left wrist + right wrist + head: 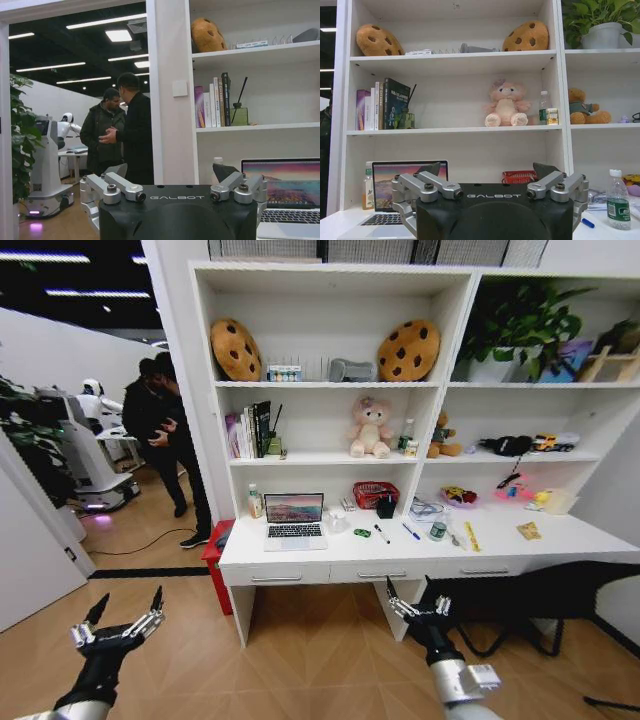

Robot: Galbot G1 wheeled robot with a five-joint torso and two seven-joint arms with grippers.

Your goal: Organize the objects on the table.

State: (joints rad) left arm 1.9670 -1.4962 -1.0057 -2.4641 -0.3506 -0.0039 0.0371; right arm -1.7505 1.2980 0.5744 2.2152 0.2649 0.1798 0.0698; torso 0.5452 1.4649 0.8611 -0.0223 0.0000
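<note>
The white table [300, 558] stands ahead of me with its drawers shut. On it are an open silver laptop [294, 520] [287, 195] [402, 192], a tiny green toy car [362, 533], a black pen [382, 533], a blue pen [411, 531] [587, 223] and a clear water bottle [437, 530]. My left gripper [127, 610] [172, 172] hangs open over the floor, short of the table and to its left. The right gripper [415, 602] [487, 170] is open too, short of the table's front edge, holding nothing.
A red basket [375, 494], a black cup [386, 507] and another bottle [255, 502] [618, 200] also sit on the table. A red box [213, 550] stands at its left end, a dark chair [520, 605] under its right. Two people [165, 430] stand far left.
</note>
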